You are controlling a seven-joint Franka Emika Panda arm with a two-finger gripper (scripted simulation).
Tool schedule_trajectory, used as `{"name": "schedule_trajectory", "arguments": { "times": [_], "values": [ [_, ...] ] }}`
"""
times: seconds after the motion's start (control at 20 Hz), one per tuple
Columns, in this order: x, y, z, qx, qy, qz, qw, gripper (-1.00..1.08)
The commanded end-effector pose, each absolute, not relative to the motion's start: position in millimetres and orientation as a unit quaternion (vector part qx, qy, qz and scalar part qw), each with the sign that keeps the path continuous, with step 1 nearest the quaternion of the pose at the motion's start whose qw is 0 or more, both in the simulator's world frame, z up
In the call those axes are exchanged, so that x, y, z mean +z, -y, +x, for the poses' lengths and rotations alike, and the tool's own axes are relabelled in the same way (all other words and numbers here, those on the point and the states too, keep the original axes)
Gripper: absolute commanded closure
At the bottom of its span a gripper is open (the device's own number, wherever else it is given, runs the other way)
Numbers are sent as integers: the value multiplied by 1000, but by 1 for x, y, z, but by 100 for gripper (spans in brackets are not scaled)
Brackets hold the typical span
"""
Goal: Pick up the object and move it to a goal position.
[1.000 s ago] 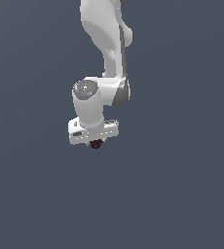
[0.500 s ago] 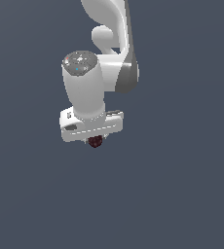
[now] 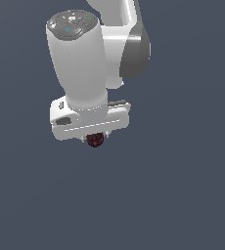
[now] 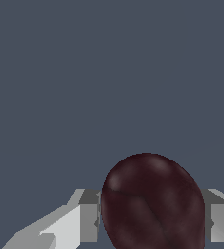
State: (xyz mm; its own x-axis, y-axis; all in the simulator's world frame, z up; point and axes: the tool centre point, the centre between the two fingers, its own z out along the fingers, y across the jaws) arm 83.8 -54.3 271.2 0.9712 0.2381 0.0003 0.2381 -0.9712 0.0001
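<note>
The object is a small dark maroon ball [image 3: 95, 140]. It sits under the white hand of the arm, held between the short fingers of my gripper [image 3: 95, 138], high in the air against the plain grey-blue background. In the wrist view the ball [image 4: 153, 203] fills the space between the two grey fingertips [image 4: 89, 216], which press on both of its sides. Most of the fingers are hidden behind the hand in the exterior view.
The white arm [image 3: 80, 63] and its grey joint [image 3: 134, 49] fill the upper middle of the exterior view. Only plain grey-blue background shows around it.
The arm with the ball has come much closer to the exterior camera and looks far larger; the wrist has turned. The ball stays in the gripper.
</note>
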Motion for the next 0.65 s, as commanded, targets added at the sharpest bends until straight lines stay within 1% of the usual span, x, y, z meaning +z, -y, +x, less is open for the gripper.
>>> {"name": "schedule_trajectory", "arguments": {
  "times": [0.0,0.3,0.6],
  "values": [
    [282,53,89,0,-120,993,0,108],
    [296,52,97,0,-120,993,0,108],
    [300,52,100,0,-120,993,0,108]
  ]
}}
